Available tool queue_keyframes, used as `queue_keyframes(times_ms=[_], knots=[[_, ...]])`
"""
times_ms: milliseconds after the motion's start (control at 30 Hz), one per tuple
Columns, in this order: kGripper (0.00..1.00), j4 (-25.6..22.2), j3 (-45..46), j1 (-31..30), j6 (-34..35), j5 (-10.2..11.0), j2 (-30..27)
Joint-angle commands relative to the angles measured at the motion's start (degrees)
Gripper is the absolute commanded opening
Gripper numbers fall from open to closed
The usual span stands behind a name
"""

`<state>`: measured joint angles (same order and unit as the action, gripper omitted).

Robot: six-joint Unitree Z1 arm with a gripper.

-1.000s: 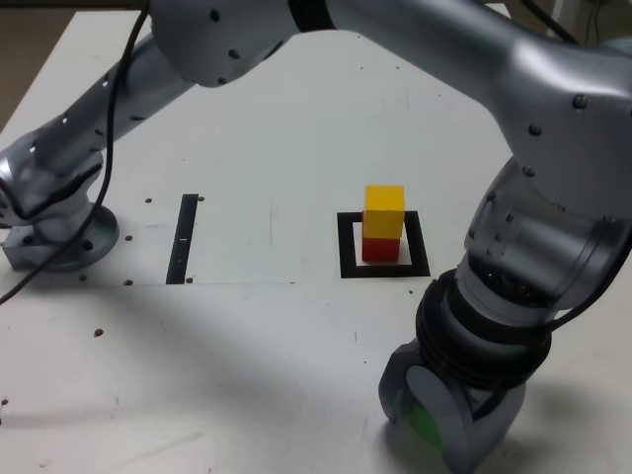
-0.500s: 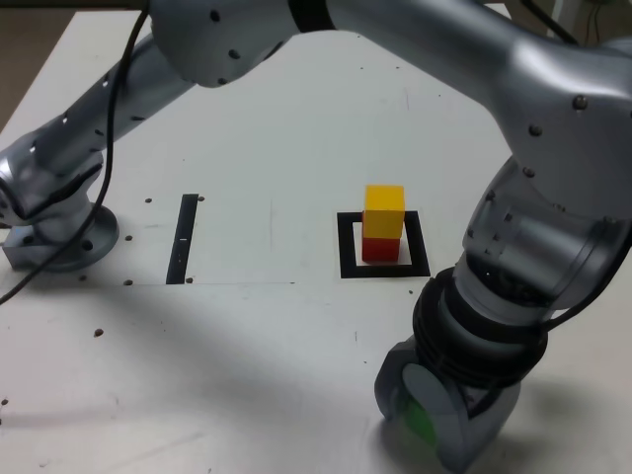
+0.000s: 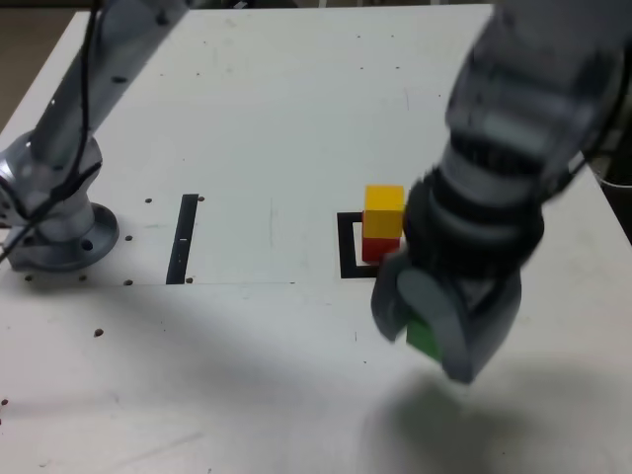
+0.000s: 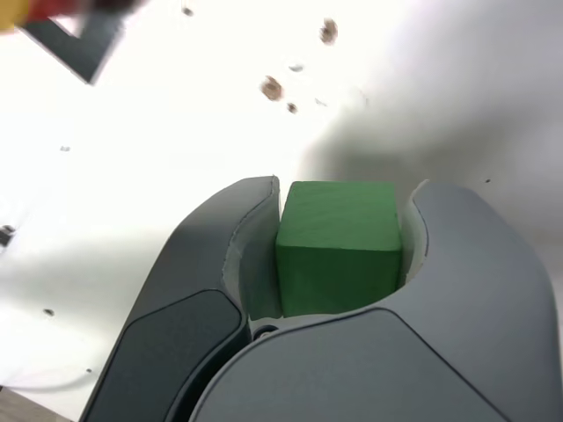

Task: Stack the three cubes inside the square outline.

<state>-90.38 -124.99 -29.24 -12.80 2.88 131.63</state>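
My gripper (image 3: pixel 427 331) is shut on the green cube (image 3: pixel 425 341), which it holds in the air above the table. The wrist view shows the green cube (image 4: pixel 339 246) clamped between both jaws of the gripper (image 4: pixel 343 207). A yellow cube (image 3: pixel 383 211) sits on top of a red cube (image 3: pixel 373 247) inside the square outline (image 3: pixel 351 247) of black tape. The arm hides the outline's side toward the exterior view's right. The gripper hangs just in front of that stack, a little toward the exterior view's right.
A narrow black strip (image 3: pixel 184 238) lies on the white table toward the exterior view's left. The arm's base (image 3: pixel 54 232) stands at the far left edge. Small dark specks (image 4: pixel 273 86) dot the tabletop.
The gripper has risen off the table with the green cube and moved back toward the stack. The yellow and red cubes have not moved.
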Motion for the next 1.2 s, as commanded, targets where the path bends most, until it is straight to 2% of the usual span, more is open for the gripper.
queue_keyframes(times_ms=[0, 633, 1167], knots=[[0.41, -0.8, 0.5, 1.1, 0.2, -0.2, -1.7], [0.41, -2.7, 10.4, 14.1, 6.1, -1.1, -12.0], [0.41, -2.4, 15.4, 21.9, 9.2, -2.6, -13.7]])
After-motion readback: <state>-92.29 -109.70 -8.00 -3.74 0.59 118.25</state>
